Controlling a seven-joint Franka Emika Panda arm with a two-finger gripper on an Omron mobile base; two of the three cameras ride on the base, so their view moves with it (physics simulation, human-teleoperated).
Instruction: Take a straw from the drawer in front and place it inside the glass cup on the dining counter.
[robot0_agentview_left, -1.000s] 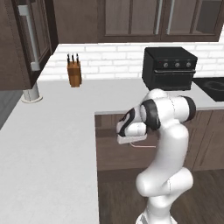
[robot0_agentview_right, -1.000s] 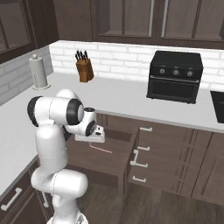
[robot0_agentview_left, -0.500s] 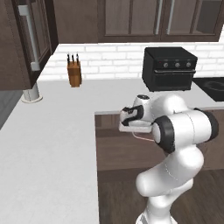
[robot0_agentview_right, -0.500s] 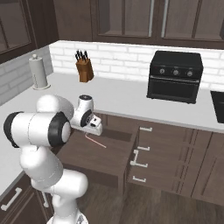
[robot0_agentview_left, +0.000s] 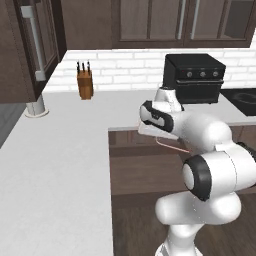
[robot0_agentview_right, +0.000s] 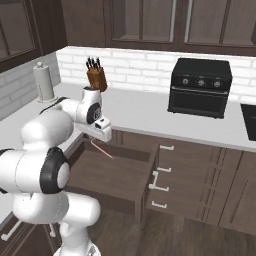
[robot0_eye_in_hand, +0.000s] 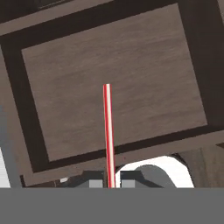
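Straw (robot0_eye_in_hand: 107, 131) now pinched in the hand (robot0_eye_in_hand: 109, 183), fingers pressed together on its upper end, shaft running straight out from the tips. Lifted clear of the drawer (robot0_eye_in_hand: 113, 87), whose bare wooden floor lies well below with nothing else on it. In the right base view, seen as a thin pink line (robot0_agentview_right: 104, 151) slanting down from the hand (robot0_agentview_right: 100, 131) over the open drawer (robot0_agentview_right: 117, 175); in the left base view, the same line (robot0_agentview_left: 172, 146) below the hand (robot0_agentview_left: 152, 131), just beside the edge of the white tabletop (robot0_agentview_left: 55, 165).

Compared with a second ago: hand raised from drawer depth to about tabletop height, arm swung round so the elbow bulks toward the cameras, straw carried up with it. Base unmoved, knife block (robot0_agentview_right: 96, 76) and black oven (robot0_agentview_right: 200, 87) in the same places.

Meaning for the task: pickup judged done, grip apparently holding. Carry to the dining counter and drop into the glass cup not yet begun. Likely risk: long free end swinging or slipping in so slight a pinch.
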